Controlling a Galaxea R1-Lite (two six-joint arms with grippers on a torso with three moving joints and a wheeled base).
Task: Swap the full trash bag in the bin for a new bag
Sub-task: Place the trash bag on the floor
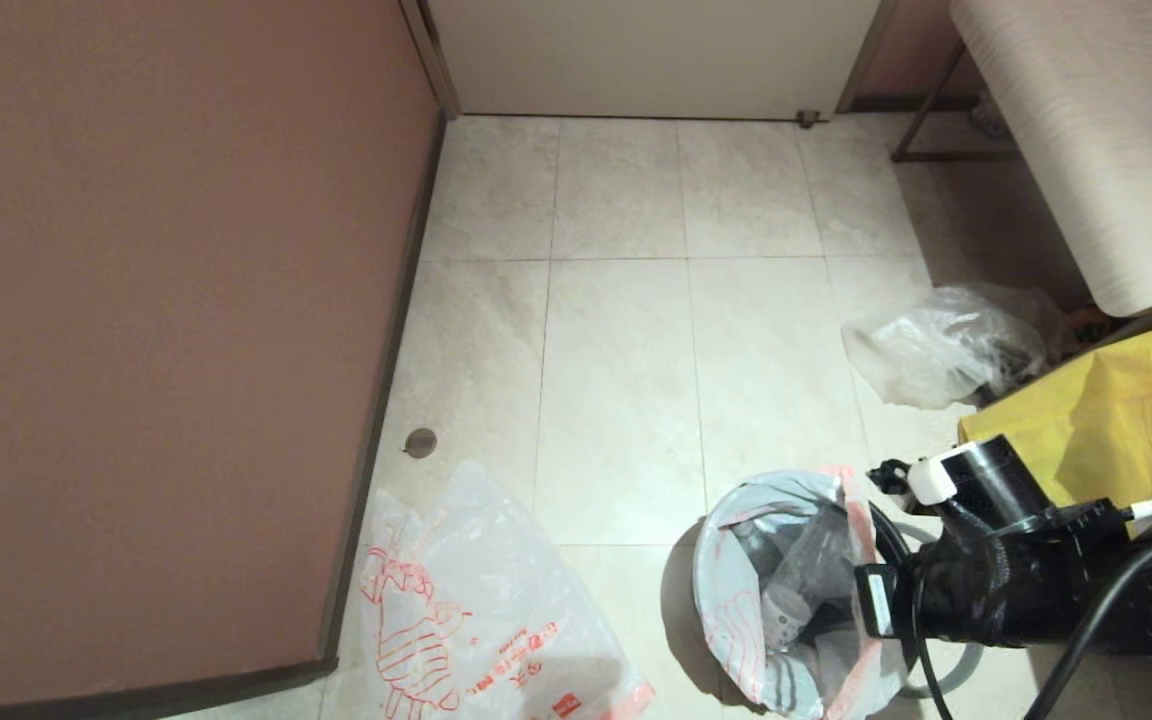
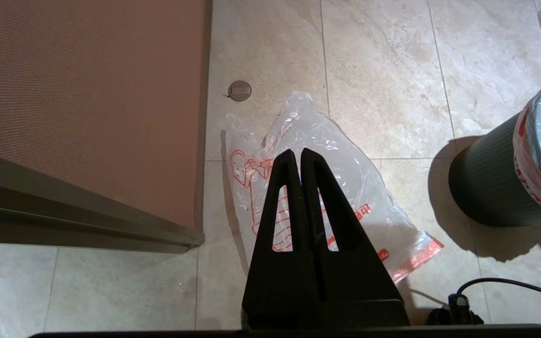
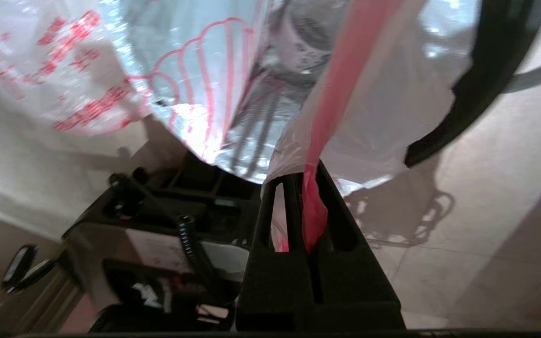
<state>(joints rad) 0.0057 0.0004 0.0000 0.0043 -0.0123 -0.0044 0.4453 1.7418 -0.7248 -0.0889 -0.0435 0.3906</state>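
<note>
Right gripper (image 3: 305, 188) is pinching the orange-red hem of the full trash bag (image 1: 786, 590) in the bin (image 2: 491, 183); thin plastic may tear. Left gripper (image 2: 301, 157), fingers pressed together, is hovering above the new bag (image 2: 317, 188).

The right arm (image 1: 1026, 580) is matte black, a stack of rounded housings with a short black cylinder topped by a white cap (image 1: 931, 478). A white label with dark print sits on its wrist face, and thick black cables (image 1: 1106, 620) loop along it. Both the left gripper (image 2: 300, 155) and the right gripper (image 3: 304, 180) have black, wedge-shaped jaws, each pierced by a long triangular slot, rising from a broad black base.
</note>
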